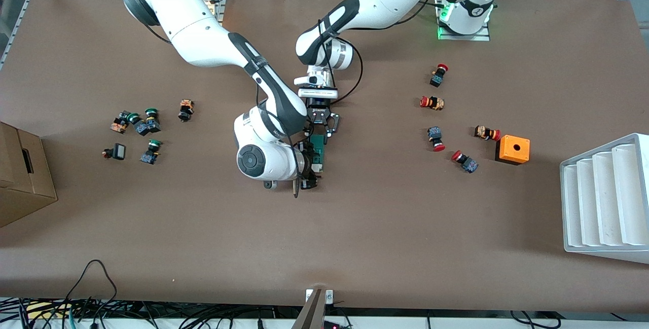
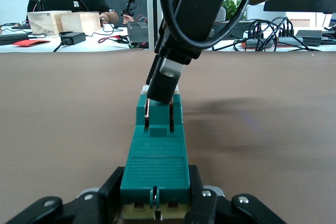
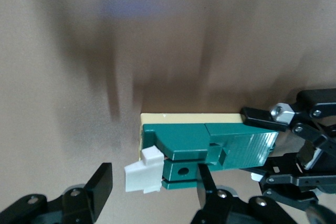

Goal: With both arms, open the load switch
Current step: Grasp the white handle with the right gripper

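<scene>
Both arms are meeting at the middle of the table, and the load switch [image 1: 319,152] is lying there between them, a narrow dark-green block on a cream base with a white sliding piece [image 3: 143,174] poking out of one end. The left gripper [image 1: 324,129] is clamping the end of the block farther from the front camera, its black fingers [image 2: 107,192] pressed tight against both green sides. The right gripper [image 1: 308,167] is working at the nearer end, where the white piece is; its fingers [image 3: 100,184] are standing partly open, one on each side of that end, and whether they are touching it I cannot tell. In the left wrist view one right finger is hanging down over the switch's top. Green-capped buttons [image 1: 151,116] are sitting scattered toward the right arm's end of the table, red-capped buttons [image 1: 437,139] and an orange box [image 1: 513,149] toward the left arm's end, well apart from the switch.
</scene>
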You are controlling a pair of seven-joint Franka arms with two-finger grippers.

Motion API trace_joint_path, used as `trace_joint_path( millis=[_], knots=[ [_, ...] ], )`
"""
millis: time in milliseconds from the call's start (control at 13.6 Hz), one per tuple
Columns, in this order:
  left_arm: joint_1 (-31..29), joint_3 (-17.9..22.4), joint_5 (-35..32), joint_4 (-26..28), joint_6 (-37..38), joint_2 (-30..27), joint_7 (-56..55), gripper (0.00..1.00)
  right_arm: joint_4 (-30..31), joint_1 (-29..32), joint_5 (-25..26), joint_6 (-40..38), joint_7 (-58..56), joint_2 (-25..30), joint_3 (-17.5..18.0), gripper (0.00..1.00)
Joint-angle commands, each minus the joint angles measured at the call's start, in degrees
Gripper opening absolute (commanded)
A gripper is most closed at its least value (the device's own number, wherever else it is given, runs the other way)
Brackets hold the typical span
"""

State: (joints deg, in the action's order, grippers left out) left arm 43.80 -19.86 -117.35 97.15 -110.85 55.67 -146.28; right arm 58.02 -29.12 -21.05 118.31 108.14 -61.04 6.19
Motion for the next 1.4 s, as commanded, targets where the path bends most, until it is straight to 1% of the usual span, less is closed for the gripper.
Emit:
trace_joint_path(
  millis=[0,74,294,515,956,1324],
  knots=[
    [-0.03,0.34,-2.19,-2.41,-1.56,3.39,-1.91,0.53,-2.83,-0.32,-0.74,-1.33,1.19,-1.63,0.23,0.58],
    [-0.03,0.34,-2.19,-2.41,-1.56,3.39,-1.91,0.53,-2.83,-0.5,-0.74,-1.24,1.19,-1.63,0.23,0.51],
    [-0.12,0.34,-2.1,-2.32,-1.56,3.3,-2.0,0.53,-2.83,-0.58,-0.3,-1.85,1.19,-1.37,0.05,0.41],
    [-0.12,0.34,-2.1,-2.32,-1.56,3.21,-2.17,0.53,-2.83,-1.11,-0.04,-3.08,1.19,-1.1,-0.3,0.37],
    [-0.12,0.34,-2.1,-2.41,-1.56,3.13,-2.35,0.53,-2.57,-1.46,3.12,-4.58,1.02,0.04,0.05,0.37],
    [-0.21,0.34,-2.19,-2.41,-1.56,3.3,-2.17,0.53,-2.48,-1.73,3.48,-5.72,1.1,0.83,0.05,0.37]
  ],
)
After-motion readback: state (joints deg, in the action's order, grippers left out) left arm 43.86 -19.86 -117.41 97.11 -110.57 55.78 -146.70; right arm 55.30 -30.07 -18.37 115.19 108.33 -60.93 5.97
